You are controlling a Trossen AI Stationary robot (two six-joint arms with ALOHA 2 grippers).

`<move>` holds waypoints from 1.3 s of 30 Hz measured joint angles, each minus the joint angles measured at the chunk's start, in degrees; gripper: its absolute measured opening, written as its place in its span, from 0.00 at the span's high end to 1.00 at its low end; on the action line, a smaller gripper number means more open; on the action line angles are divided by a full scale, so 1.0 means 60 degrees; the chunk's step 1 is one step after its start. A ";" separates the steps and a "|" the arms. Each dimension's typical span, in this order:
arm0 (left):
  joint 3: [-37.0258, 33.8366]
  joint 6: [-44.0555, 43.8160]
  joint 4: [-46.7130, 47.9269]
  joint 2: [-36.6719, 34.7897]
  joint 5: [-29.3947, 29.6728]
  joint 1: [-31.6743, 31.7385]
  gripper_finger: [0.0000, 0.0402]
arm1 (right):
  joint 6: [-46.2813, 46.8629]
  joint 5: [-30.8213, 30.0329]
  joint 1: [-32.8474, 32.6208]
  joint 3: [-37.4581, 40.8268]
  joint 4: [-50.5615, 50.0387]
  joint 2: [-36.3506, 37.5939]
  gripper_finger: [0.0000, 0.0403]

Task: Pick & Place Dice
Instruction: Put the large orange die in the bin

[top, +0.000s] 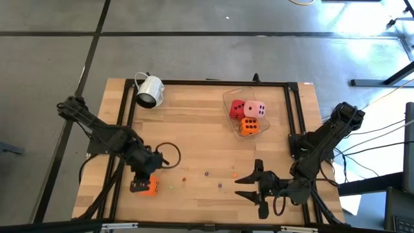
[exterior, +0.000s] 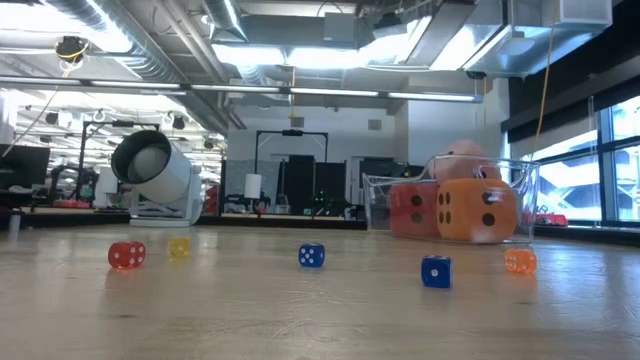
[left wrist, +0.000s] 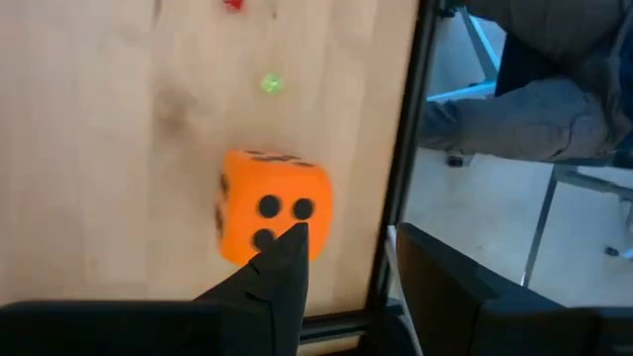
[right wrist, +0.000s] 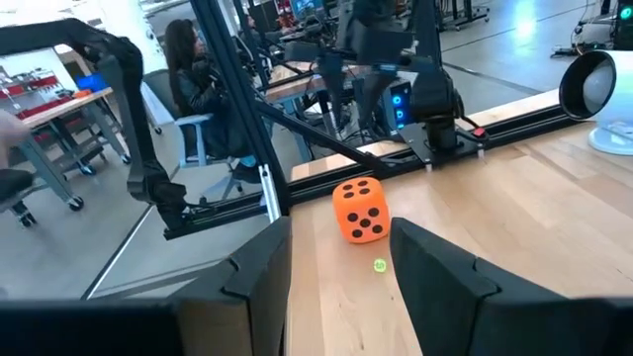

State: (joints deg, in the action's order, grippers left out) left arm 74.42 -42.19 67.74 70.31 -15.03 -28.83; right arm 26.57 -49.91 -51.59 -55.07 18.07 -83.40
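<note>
One orange die (top: 151, 188) lies on the table near its front left; it also shows in the left wrist view (left wrist: 272, 208) and the right wrist view (right wrist: 359, 210). My left gripper (top: 142, 183) (left wrist: 346, 235) is open over it, the die by one fingertip and off to the side of the gap. A red die (top: 237, 108), a pink die (top: 254, 109) and a second orange die (top: 249, 126) sit in a clear container (top: 228, 97). My right gripper (top: 238, 186) (right wrist: 341, 227) is open and empty at the front right, pointing toward the table's left. My left gripper has one fingertip (left wrist: 293, 242) in front of the orange die's near lower corner (left wrist: 259, 237). I cannot tell whether it touches the die. The die rests flat on the table and is not between the fingers.
A white lamp-like cylinder stands tilted on a round base at the far left. Several tiny coloured dice (top: 207, 173) are scattered across the front middle of the table. A black frame rail (left wrist: 401, 148) runs along the table's edge close to the die. A person sits beyond the table (right wrist: 198, 79).
</note>
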 joint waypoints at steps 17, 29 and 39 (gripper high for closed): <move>-0.3695 -0.1327 -0.1118 -0.2325 -0.0046 0.0503 0.61 | -0.0335 -0.0032 0.0256 0.0000 -0.0004 0.0000 0.57; -0.5331 -0.0900 -0.2826 -0.2278 -0.1721 0.1162 0.37 | -0.0568 -0.0025 0.0528 0.0000 -0.0004 0.0000 0.57; -0.5407 0.0503 -0.3329 -0.2201 -0.1700 0.1802 0.33 | -0.0273 -0.0025 0.0528 0.0000 0.0046 -0.0002 0.57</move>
State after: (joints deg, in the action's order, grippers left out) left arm 41.98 -39.17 47.77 57.11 -25.23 -18.02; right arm 24.93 -50.06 -48.42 -55.07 18.34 -83.41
